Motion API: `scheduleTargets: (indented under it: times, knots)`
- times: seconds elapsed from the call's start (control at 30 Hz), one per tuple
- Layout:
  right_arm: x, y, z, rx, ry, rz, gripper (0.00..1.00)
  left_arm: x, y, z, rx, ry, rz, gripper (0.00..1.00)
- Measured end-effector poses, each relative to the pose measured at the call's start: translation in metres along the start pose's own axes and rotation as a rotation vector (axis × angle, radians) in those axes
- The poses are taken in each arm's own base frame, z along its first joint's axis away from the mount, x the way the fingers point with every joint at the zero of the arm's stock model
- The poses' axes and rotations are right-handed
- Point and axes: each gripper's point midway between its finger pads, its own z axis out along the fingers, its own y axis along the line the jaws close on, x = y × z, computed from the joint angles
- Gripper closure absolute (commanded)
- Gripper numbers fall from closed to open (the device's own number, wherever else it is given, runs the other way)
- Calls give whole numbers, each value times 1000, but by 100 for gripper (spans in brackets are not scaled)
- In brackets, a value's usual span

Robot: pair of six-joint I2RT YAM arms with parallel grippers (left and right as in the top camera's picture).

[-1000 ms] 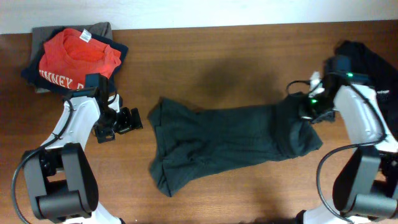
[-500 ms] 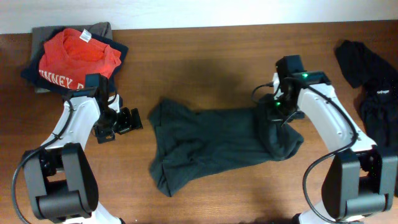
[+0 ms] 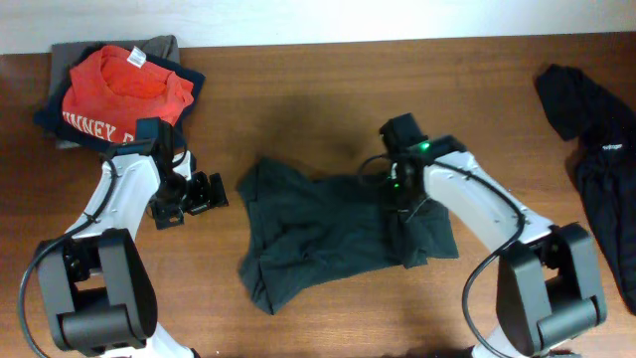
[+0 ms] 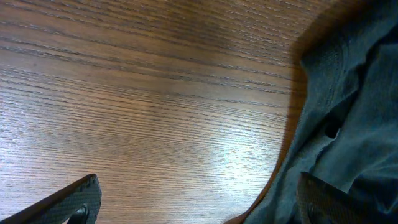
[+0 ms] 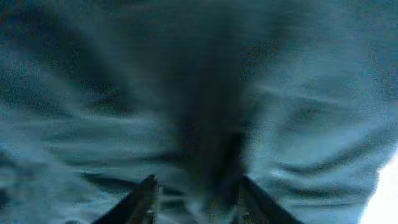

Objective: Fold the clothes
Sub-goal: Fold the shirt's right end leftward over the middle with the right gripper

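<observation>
Progress: right gripper (image 3: 397,189), opening to let go of the dark green shirt (image 3: 308,239), has hauled its right end leftward over itself mid-table (image 3: 328,89), so the fold's roughly halfway; left gripper (image 3: 217,191) sits open alongside.

Overhead camera: looks straight down, covering the whole table (image 3: 328,89). Left wrist camera: close above the table, with the dark green garment (image 4: 354,124) at frame right. Right wrist camera: very close; the same garment fills its frame.

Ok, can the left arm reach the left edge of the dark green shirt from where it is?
Probably yes: the left gripper sits open just beside the green shirt, its edge close by, with only bare table between.
</observation>
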Motion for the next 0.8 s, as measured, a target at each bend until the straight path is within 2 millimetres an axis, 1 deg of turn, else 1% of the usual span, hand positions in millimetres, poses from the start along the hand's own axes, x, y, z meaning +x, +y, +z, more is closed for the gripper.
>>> scheduleTargets:
  times: [0.03, 0.1, 0.2, 0.23, 0.3, 0.33, 0.43, 0.47, 0.5, 0.53, 0.57, 0.6, 0.67, 0.73, 0.8]
  knots:
    - [0, 11, 0, -19, -11, -4, 52, 0, 0, 0, 0, 0, 0, 1]
    - [-1, 24, 0, -40, -27, -21, 52, 0, 0, 0, 0, 0, 0, 1]
    - [8, 36, -2, -50, -2, -37, 52, 0, 0, 0, 0, 1, 0, 1]
    - [11, 35, -7, -42, 18, -36, 52, 0, 0, 0, 0, 1, 0, 1]
    - [10, 30, -20, -20, 43, -23, 51, 1, 0, 0, -1, 4, -1, 1]
    - [7, 25, -31, -5, 52, -10, 48, 1, 0, 0, -1, 4, -1, 1]
    - [-13, 8, -70, 14, 30, 31, 44, 2, 0, 0, -1, 8, -2, 1]
    - [-19, 0, -83, 20, 22, 46, 49, 2, 0, 0, -2, 7, -1, 1]
    - [-22, -10, -94, 25, 20, 69, 59, 2, 0, 0, -2, 8, -2, 1]
    - [-24, -20, -104, 31, 21, 90, 66, 2, 0, 0, -1, 8, -2, 1]
    - [-25, -31, -111, 39, 26, 113, 79, 2, 0, 0, -1, 7, -1, 1]
    - [-23, -43, -117, 48, 39, 135, 87, 2, 0, 0, -1, 8, -2, 1]
    - [-16, -64, -120, 72, 78, 177, 96, 2, 0, 0, -1, 8, -2, 1]
    - [-8, -77, -115, 86, 114, 217, 96, 2, 0, 0, -1, 8, -2, 1]
    - [-1, -81, -106, 90, 148, 224, 96, 2, 0, 0, -1, 8, -2, 1]
